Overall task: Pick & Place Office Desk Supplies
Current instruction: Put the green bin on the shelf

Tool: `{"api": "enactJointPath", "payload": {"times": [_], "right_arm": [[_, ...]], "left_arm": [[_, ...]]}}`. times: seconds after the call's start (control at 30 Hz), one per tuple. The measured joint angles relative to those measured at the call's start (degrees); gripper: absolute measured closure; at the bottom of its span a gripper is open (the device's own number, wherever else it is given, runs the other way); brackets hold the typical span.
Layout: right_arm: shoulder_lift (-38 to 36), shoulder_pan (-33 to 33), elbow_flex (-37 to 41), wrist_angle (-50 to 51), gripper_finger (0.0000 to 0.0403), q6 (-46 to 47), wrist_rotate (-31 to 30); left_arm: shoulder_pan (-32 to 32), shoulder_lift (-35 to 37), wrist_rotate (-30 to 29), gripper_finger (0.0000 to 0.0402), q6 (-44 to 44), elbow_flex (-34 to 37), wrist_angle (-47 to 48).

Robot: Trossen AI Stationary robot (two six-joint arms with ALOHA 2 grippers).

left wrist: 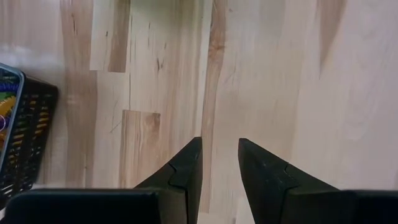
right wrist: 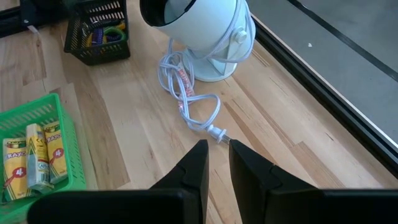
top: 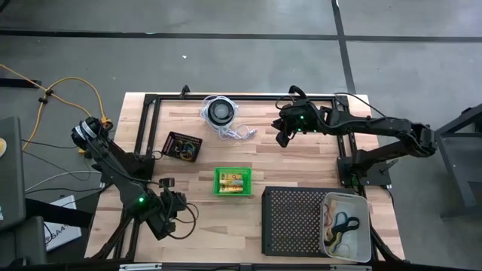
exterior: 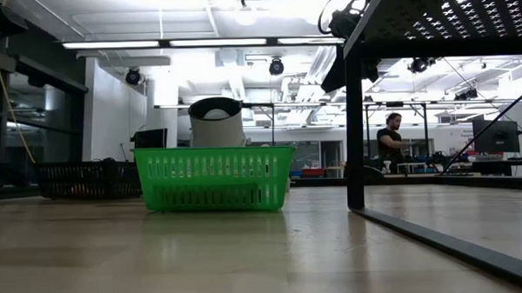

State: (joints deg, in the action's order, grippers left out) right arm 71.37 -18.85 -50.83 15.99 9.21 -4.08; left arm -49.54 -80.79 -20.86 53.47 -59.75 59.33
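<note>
While its fingers stand slightly apart with nothing between them, the right gripper (right wrist: 216, 152) hangs over the bare worktop (right wrist: 273, 140), just short of the white plug (right wrist: 216, 132) and cord (right wrist: 186, 93) of a small lamp (right wrist: 205, 34). Farther off sit a green basket (right wrist: 37, 152) of crayon packets (right wrist: 46, 155) and a black basket (right wrist: 99, 31) of coloured bands. The left gripper (left wrist: 219, 165), likewise parted and empty, waits near that black basket (left wrist: 22, 134).

Green basket (top: 233, 181) holds yellow packets (right wrist: 38, 152); black perforated tray (top: 290, 218); possibly white lamp (right wrist: 208, 34).
</note>
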Motion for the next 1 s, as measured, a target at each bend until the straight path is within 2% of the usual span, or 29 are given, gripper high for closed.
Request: {"api": "enactJointPath", "payload": {"times": [0.6,0.77,0.9,1.0], "right_arm": [[0.0,0.0,0.0,-0.5,0.0352,0.1,-0.3],[0.1,0.2,0.0,-3.5,0.0352,1.7,1.8],[0.3,3.0,0.0,-7.0,0.0352,1.2,5.9],[0.5,7.0,0.0,-9.3,0.0352,-0.3,5.6]], "left_arm": [[3.3,0.0,0.1,0.0305,0.2,0.0,0.0],[4.5,0.0,0.1,0.0305,0.2,0.0,0.0],[5.4,0.0,0.1,0.0305,0.2,0.0,0.0],[6.1,0.0,0.1,0.0305,0.1,0.0,0.0]]}}
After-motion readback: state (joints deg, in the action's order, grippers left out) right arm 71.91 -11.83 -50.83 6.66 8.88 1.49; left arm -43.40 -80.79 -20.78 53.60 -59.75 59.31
